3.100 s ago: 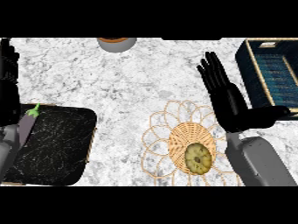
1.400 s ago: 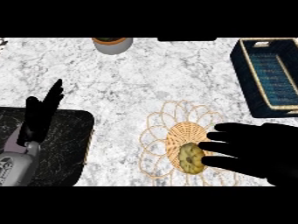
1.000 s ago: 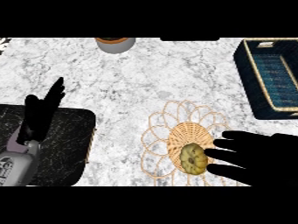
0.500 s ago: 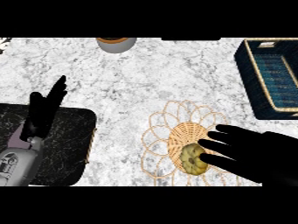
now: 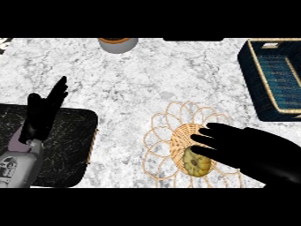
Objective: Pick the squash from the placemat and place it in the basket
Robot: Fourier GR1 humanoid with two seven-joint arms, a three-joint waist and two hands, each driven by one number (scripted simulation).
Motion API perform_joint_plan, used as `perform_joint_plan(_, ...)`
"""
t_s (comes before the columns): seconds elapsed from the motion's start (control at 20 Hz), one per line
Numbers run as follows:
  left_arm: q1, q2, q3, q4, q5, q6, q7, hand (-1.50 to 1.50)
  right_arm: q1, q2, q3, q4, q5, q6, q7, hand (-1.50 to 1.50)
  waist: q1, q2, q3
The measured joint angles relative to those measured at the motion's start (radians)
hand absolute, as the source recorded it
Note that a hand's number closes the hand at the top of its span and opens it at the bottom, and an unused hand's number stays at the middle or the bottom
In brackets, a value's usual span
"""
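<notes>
White marbled stone counter (image 5: 152, 84) is seen from above. Dark speckled square placemat-like slab (image 5: 68, 145) lies at the lower left, and the left hand (image 5: 43, 114) is raised over it, fingers straight and released, nothing held; its pose is barely altered against half a second ago. Dark navy rectangular basket with a tan woven rim (image 5: 278, 79) sits at the upper right, well apart from both hands, nothing visible in it. The right hand (image 5: 250, 150) is spread flat at the lower right, fingers extended toward the tan wicker flower-shaped placemat (image 5: 178, 132); compared with a second ago the fingertips are shifted slightly up and left over the mat's woven centre, touching or just beside the squash. No curl round anything is shown, so the hand is read as unclenched. A grey round container with a brown top (image 5: 118, 44) is partly cut off at the upper edge. The small yellowish mottled squash (image 5: 196, 161) is unmoved on the wicker mat's centre. Judgement: the reach is nearly finished, the grasp is not yet made, lift and carry to the basket remain.
</notes>
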Motion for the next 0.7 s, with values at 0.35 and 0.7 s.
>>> perform_joint_plan(0.35, -0.007, -0.035, 0.019, -0.005, -0.043, -0.005, 0.020, 0.00, 0.021, 0.087, 0.046, 0.073, 0.139, -0.046, -0.058, -1.50, -0.001, 0.000, 0.000)
perform_joint_plan(0.7, 0.006, -0.035, 0.059, -0.012, -0.057, -0.046, 0.016, 0.00, 0.043, 0.167, 0.086, 0.146, 0.252, -0.091, -0.103, -1.50, -0.001, 0.000, 0.000)
